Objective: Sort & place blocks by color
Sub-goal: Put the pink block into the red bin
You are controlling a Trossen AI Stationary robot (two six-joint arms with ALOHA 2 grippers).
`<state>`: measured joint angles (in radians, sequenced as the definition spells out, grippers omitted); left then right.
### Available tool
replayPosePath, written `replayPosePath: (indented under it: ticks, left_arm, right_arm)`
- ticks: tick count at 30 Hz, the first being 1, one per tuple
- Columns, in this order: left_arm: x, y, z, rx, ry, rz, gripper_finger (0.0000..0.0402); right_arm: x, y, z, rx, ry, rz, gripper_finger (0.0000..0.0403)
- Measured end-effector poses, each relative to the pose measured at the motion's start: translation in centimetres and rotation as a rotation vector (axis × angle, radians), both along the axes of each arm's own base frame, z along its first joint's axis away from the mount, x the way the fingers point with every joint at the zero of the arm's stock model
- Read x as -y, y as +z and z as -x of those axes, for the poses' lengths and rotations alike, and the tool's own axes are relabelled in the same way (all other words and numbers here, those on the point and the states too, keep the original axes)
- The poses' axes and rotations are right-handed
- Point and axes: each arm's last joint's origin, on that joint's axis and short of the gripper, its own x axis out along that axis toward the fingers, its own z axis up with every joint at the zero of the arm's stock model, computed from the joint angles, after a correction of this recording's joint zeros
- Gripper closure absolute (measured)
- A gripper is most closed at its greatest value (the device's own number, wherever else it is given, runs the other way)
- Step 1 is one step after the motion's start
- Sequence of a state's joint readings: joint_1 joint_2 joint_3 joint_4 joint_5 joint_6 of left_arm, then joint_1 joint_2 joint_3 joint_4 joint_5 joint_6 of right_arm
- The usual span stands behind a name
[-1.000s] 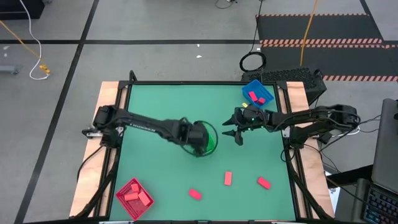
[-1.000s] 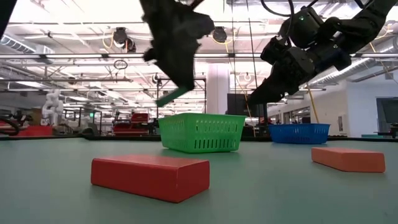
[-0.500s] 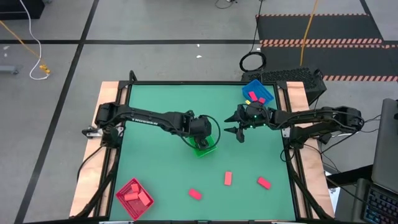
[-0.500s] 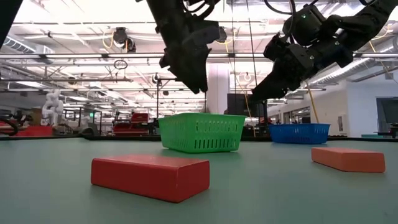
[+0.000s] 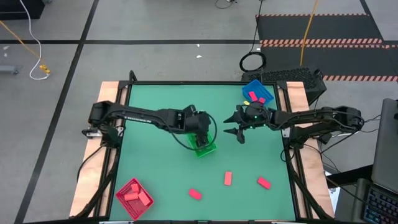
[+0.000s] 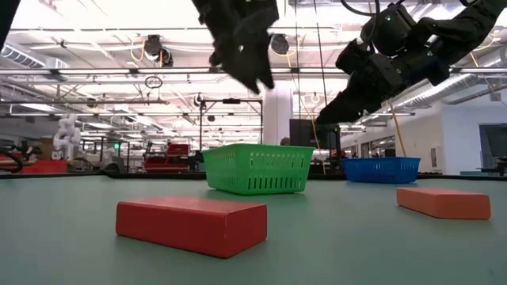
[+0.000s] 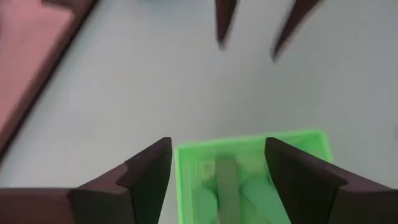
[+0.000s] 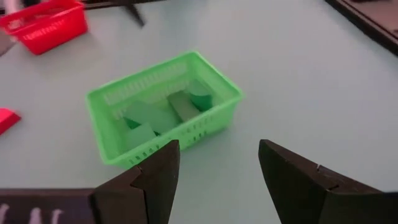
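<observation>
Below my left pincer (image 7: 217,180), whose fingers stand apart with nothing between them, several dark green blocks (image 8: 163,113) lie jumbled in the green basket (image 5: 205,147) near the middle of the table (image 5: 155,186); I judge the pincer sits straight over the basket because that is the spot for dropping a green piece so it lands inside the walls. Nothing hangs from it, and the wrist view looks down past both fingers onto the blocks at the bottom. Beside it, a little toward the blue basket (image 5: 256,93), my right pincer (image 5: 238,126) hovers above the cloth, fingers likewise apart and empty, looking across at the green basket; I take it to be waiting clear of the left arm's path. Beyond the right pincer the blue basket sits at the far corner with a couple of red blocks (image 5: 254,97) in it, which does not match its colour. Well away from both pincers, toward the near edge, three loose red blocks (image 5: 227,178) lie flat and apart on the cloth, not yet sorted. Farther still, at the near corner on the left arm's side, the red basket (image 5: 135,198) already holds a few red blocks. No green pieces lie loose that I can see, so I reckon the remaining work is the red ones, well within reach.
</observation>
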<state>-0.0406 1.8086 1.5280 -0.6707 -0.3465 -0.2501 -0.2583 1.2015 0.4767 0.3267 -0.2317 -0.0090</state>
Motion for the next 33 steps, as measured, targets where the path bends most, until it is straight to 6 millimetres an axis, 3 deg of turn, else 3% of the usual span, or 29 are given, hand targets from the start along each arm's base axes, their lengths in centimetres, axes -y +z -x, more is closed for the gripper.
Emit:
replayPosePath:
  ticks: [6, 9, 13, 21, 26, 33]
  left_arm:
    - [0.2, 4.2, 0.9, 0.189, -0.112, -0.093, 0.0172]
    - [0.2, 5.3, 1.5, 0.292, -0.159, -0.13, 0.0185]
    - [0.3, 5.2, 2.5, 0.443, -0.241, -0.146, 0.02]
    - [0.7, 2.1, 5.7, 0.724, -0.426, -0.138, 0.0212]
    - [-1.1, 2.4, 8.0, 0.853, -0.366, -0.181, 0.0211]
    - [-3.4, 3.0, 8.9, 0.918, -0.259, -0.111, 0.0211]
  right_arm:
    - [-1.5, -0.1, -0.2, -0.01, 0.074, -0.054, 0.019]
    - [-2.6, -0.4, -0.2, -0.049, 0.099, -0.081, 0.019]
    - [-4.5, -0.8, -0.2, -0.105, 0.079, -0.067, 0.019]
    - [-8.5, -0.7, 0.0, -0.12, 0.147, 0.008, 0.019]
    - [-10.8, 0.8, -0.9, -0.111, 0.161, 0.053, 0.019]
    - [-13.6, 4.2, -3.8, -0.274, 0.094, 0.166, 0.019]
